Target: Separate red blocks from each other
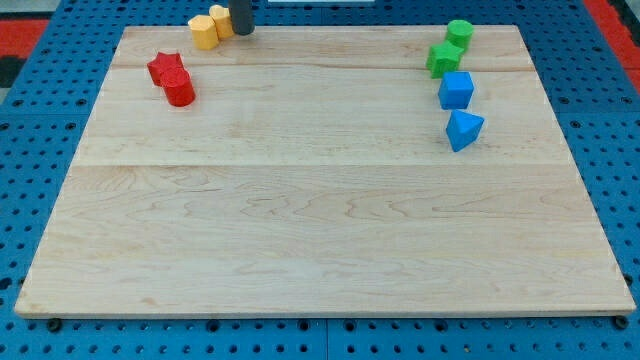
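While rod descends at board's 12 o'clock edge, my tip (242, 31) sits just beside two yellow blocks (211, 27), at their 3 o'clock. No claw on rig: plain rod, holding nothing. Red star (166, 68) and red cylinder (180, 89) touch, cylinder at star's 5 o'clock, both near board's (320, 230) 10 o'clock corner. Green blocks (451, 46) and blue blocks (459, 108) line 2 o'clock side, well apart from reds.

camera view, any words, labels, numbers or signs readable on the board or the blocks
None: no text shows on the wooden board, the red blocks, yellow blocks, green blocks, blue blocks or the blue pegboard. My tip bears none either.
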Controlling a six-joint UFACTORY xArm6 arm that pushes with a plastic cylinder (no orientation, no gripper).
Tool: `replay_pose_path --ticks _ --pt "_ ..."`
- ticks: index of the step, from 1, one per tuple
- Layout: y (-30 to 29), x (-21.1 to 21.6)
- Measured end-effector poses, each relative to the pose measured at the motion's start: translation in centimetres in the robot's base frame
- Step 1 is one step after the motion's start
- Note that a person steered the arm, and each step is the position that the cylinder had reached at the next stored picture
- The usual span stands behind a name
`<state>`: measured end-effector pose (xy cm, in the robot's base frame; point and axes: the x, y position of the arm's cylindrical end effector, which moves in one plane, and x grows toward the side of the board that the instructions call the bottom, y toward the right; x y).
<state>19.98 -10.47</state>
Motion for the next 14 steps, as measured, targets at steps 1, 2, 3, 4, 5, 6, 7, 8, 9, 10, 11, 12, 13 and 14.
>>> replay_pose_path --ticks 1,2,3,4,5,6,7,8,9,10,11,12,13,14 --pt "-3.1 0.8" --pt "-7.1 3.2" --pt "-7.2 5.9" --pt "-9.5 6.5" --pt "-10.2 6.4" --pt "-10.2 6.4" --pt "-10.8 7.4" --pt "-12.0 8.5" --pt "-11.6 11.9" --pt "-7.8 13.8" --pt "-5.7 13.9" --pt "-4.0 15.4" --pt "-3.8 12.6" --pt "-3.8 10.2"
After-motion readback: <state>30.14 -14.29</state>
